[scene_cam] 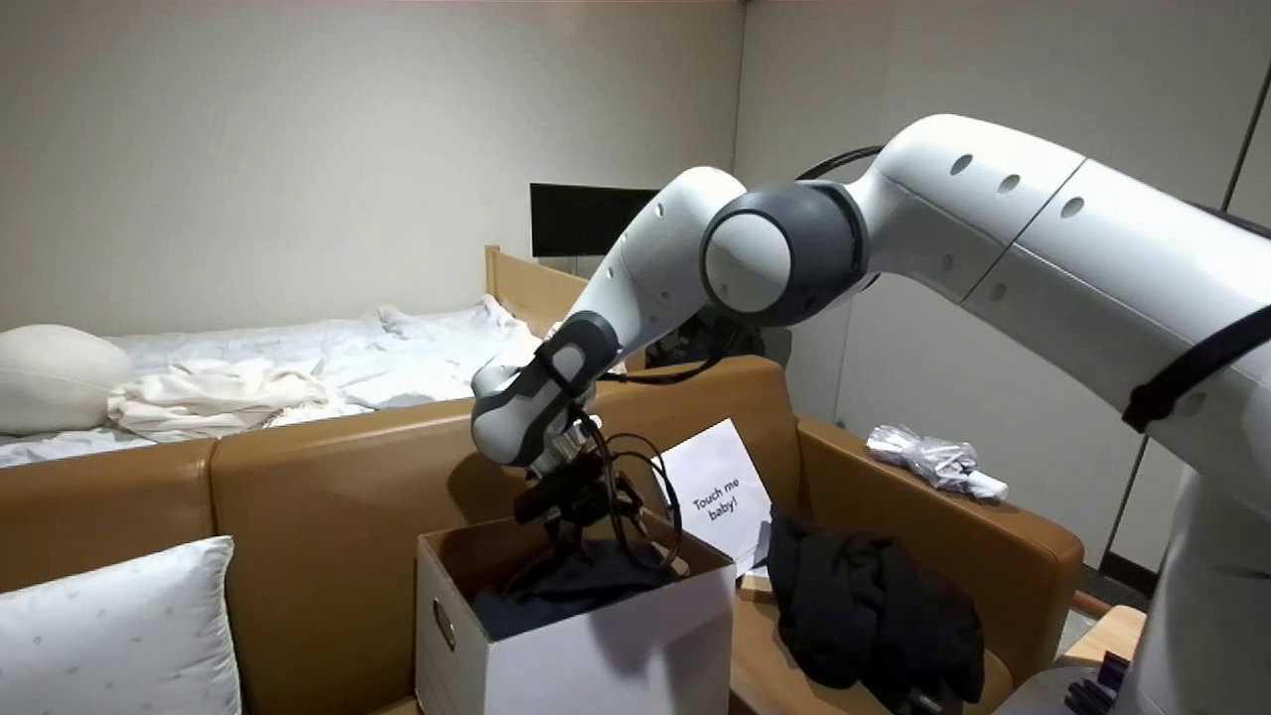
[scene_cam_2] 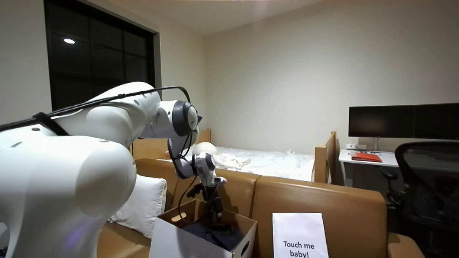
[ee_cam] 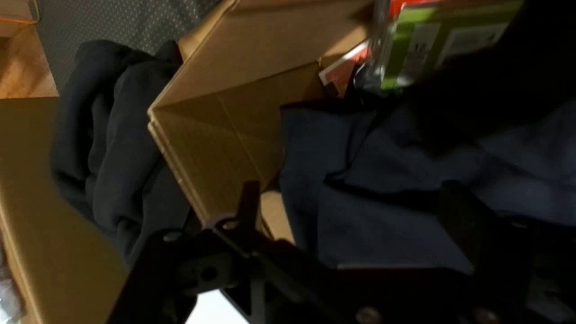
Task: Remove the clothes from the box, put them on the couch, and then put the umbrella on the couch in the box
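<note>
Navy garment (ee_cam: 400,168) in white box (scene_cam: 596,655): likely soft, limp, light; best pinched at fold (ee_cam: 382,209) showing between jaws. Jaws: parted, nothing held. Black garment (scene_cam: 874,616): on couch (scene_cam: 328,556), at box's 3 o'clock in an exterior view.

Walls (scene_cam_2: 272,79) and ceiling (scene_cam_2: 229,14): plain, off-wht. Window (scene_cam_2: 104,64): blk-framed, multi-pane, dark, w/ one bright light spot (scene_cam_2: 69,41). Bed (scene_cam_2: 324,157): along wall, wood end panels (scene_cam: 536,288), wht rumpled bedding (scene_cam_2: 283,165), rnd cushion (scene_cam: 60,377) at one end. Desk (scene_cam_2: 389,157): wht; I see a dark monitor (scene_cam_2: 382,122) and red flat item (scene_cam_2: 365,157) on it. Office chair (scene_cam_2: 426,161): blk, in front of desk from where I stand.
</note>
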